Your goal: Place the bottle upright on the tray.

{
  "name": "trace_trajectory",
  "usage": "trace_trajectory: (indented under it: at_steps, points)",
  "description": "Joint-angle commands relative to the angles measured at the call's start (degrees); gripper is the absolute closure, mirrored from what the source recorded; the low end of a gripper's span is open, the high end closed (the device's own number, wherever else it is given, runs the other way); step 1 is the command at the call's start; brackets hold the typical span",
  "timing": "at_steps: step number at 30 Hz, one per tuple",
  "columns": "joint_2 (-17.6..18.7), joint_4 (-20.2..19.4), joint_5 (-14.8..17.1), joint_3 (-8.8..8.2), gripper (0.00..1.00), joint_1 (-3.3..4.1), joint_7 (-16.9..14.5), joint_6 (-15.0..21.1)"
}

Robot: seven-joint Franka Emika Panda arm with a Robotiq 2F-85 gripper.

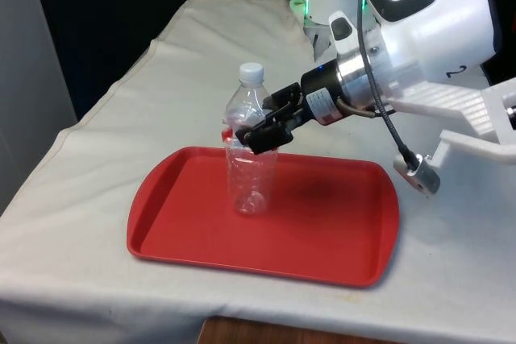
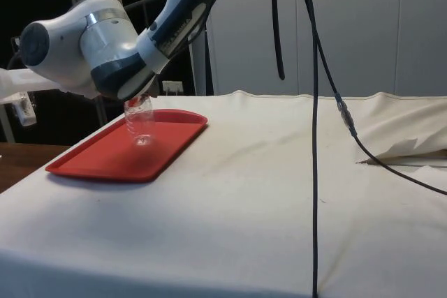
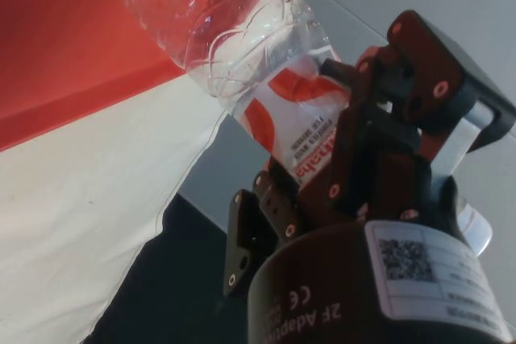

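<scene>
A white cloth (image 1: 89,167) covers the table. On it lies a red tray (image 1: 322,231), and a clear bottle (image 1: 250,175) with a white cap stands upright toward the tray's 9 o'clock side. The gripper (image 1: 260,136) reaches in from 3 o'clock, fingers closed around the bottle's labelled middle.

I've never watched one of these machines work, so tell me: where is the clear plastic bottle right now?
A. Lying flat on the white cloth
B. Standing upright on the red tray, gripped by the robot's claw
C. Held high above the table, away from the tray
B: the clear plastic bottle stands upright with its base on the red tray, and the gripper is closed around its labelled middle.
</scene>
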Motion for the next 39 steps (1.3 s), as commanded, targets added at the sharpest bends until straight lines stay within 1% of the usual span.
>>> trace_trajectory:
  at_steps: [1, 8, 9, 11, 16, 17, 18, 25, 26, 27, 29, 35, 39]
  points:
    - [0.06, 0.11, 0.0, 0.06, 0.86, 0.0, 0.06, 0.06]
    - [0.46, 0.23, 0.11, 0.11, 0.86, -0.11, 0.06, 0.11]
    - [0.23, 0.0, 0.0, 0.0, 0.86, 0.0, 0.0, -0.11]
    - [0.57, 0.29, 0.17, 0.17, 0.86, -0.17, 0.06, 0.17]
    - [0.52, 0.46, 0.23, 0.17, 0.86, -0.29, -0.34, 0.0]
    - [0.23, 0.06, 0.0, 0.0, 0.86, -0.06, -0.11, -0.11]
    - [0.57, 0.57, 0.29, 0.17, 0.86, -0.34, -0.52, 0.0]
    - [1.83, 2.46, 0.63, 0.34, 0.86, -0.74, -2.23, -0.17]
    - [1.2, 1.6, 0.0, 0.0, 0.86, -0.4, -1.78, -0.11]
    - [2.01, 2.81, 0.63, 0.34, 0.86, -0.86, -2.52, -0.17]
    - [2.69, 3.9, 0.74, 0.4, 0.86, -1.03, -3.32, -0.23]
    - [2.81, 4.24, 0.29, 0.29, 0.86, -0.69, -3.27, -0.92]
    - [2.75, 4.24, 0.17, 0.29, 0.86, -0.63, -3.21, -1.03]
